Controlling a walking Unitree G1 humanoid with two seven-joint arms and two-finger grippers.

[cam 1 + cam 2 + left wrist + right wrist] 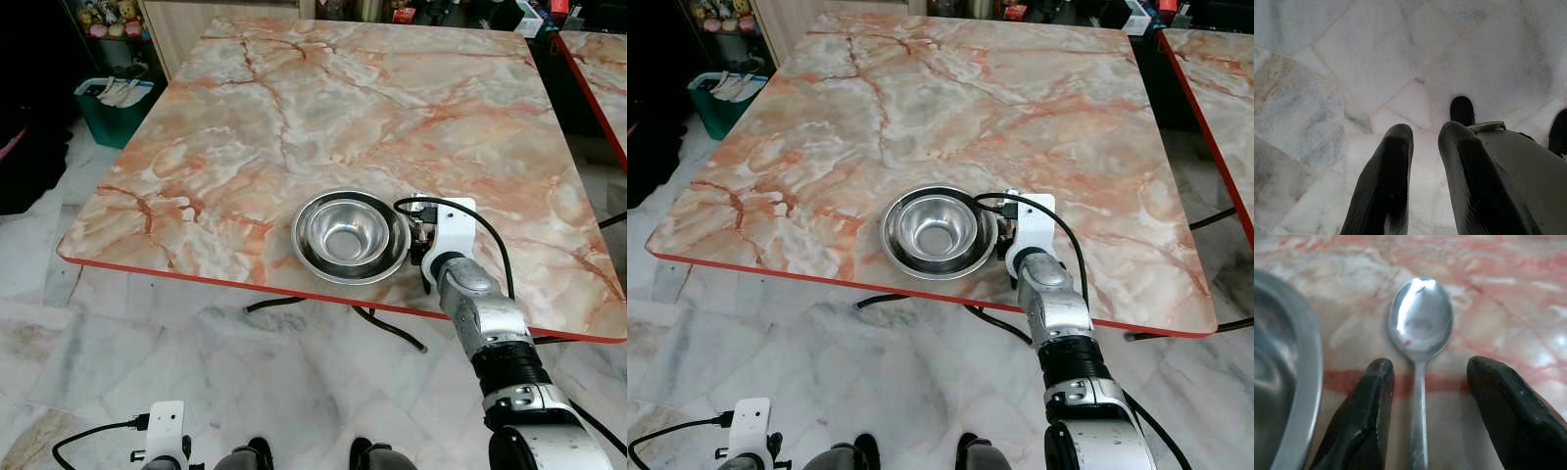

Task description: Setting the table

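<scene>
Marble-patterned table (294, 117) with a red edge stands on a pale stone floor (118, 362); a green bin (110, 108) sits off its far left corner.

Right pincer (1427, 382): fingers spread, one on each side of a spoon (1420, 328) lying flat on the table, neither finger touching the handle. The spoon's round end points away from the wrist, handle running back between the fingers. From the head views the right pincer (423, 240) sits just beside the right rim of a steel bowl (351, 235), near the table's front edge.

Judgement: spoon appears laid beside the bowl, pincer either just letting go or about to grip. If releasing, pull straight back along the handle line, keeping the fingers spread, so neither tip drags the handle sideways. Left finger is close to the bowl rim; avoid swinging toward it, since a light steel bowl would likely slide on the smooth marble.

Left pincer (1420, 166): hangs idle over the floor, fingers slightly apart, holding nothing.
</scene>
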